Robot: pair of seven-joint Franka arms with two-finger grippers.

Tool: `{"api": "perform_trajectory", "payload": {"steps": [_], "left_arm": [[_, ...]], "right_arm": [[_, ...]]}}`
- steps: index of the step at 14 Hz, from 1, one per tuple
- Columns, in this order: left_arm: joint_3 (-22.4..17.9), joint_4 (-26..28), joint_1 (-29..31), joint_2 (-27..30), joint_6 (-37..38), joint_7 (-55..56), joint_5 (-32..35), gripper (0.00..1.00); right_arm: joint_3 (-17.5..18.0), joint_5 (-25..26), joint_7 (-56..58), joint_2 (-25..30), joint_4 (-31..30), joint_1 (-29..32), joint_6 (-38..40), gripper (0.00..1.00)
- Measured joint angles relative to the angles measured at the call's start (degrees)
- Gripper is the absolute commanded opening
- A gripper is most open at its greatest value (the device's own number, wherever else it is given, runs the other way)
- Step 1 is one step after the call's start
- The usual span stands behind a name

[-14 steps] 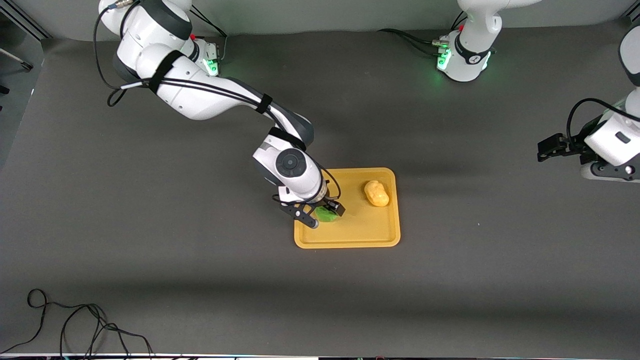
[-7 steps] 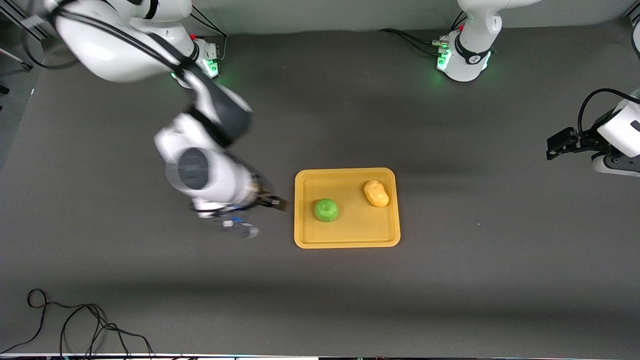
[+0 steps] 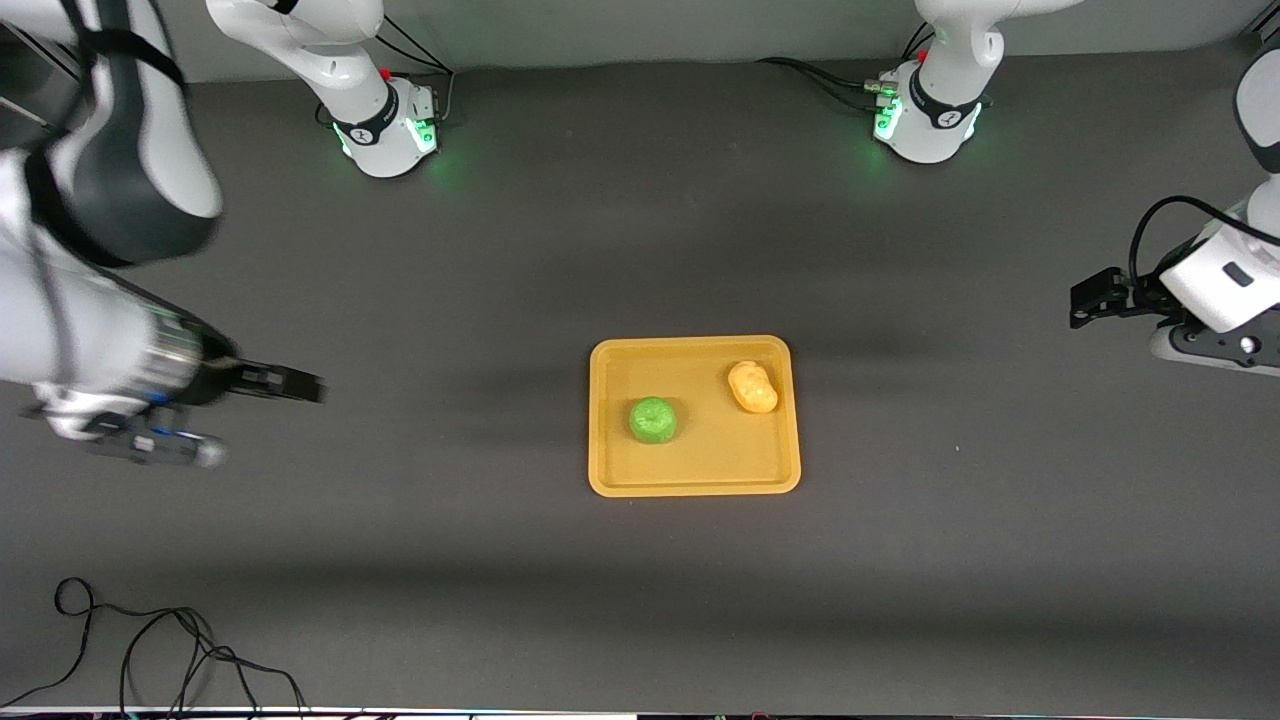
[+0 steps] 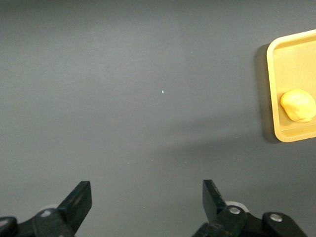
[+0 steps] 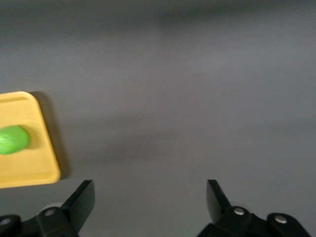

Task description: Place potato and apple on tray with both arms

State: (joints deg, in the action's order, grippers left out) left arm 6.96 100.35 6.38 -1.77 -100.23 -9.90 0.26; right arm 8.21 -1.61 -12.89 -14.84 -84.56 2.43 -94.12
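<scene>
1. Front view: the apple [image 3: 653, 419] and the potato [image 3: 752, 386] both lie on the tray [image 3: 694, 482], apart from each other, the apple nearer the camera and toward the right arm's end. The right gripper [image 3: 215, 418] hangs over bare table well clear of the tray, toward its own arm's end; the left gripper [image 3: 1092, 298] hangs over bare table at the left arm's end, also well away. Judged from this, the placing looks done, so the main risk is a needless return: an arm sweeping back low could clip the low rim and slide the tray.

2. Left wrist view: the left gripper [image 4: 147, 211] has its fingers spread apart with nothing between them. The tray [image 4: 273, 94] and potato [image 4: 298, 105] sit well off to one side of it. The potato rests close to the rim, so a knock to the tray could roll it over the low rim.

3. Right wrist view: the right gripper [image 5: 149, 210] is likewise spread wide and empty, with the tray [image 5: 42, 168] and apple [image 5: 13, 139] well away from it. The picture is smeared, which suggests fast arm motion; the round apple would probably roll freely if the tray were jolted.
</scene>
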Motion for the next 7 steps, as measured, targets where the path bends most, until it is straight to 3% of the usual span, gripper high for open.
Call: {"api": "perform_trajectory", "payload": {"steps": [3,7], "left_arm": [[0.1,-1.4,-0.1,-1.1,0.0,-0.1,0.1,1.0],[0.1,-3.4,-0.1,-2.4,-0.1,-0.1,0.1,1.0]], "right_arm": [[-5.5,0.0,7.0,8.8,-7.9,-0.1,-3.0,1.0],[-6.7,0.0,8.3,13.2,-11.7,-0.3,-3.9,1.0]]}}
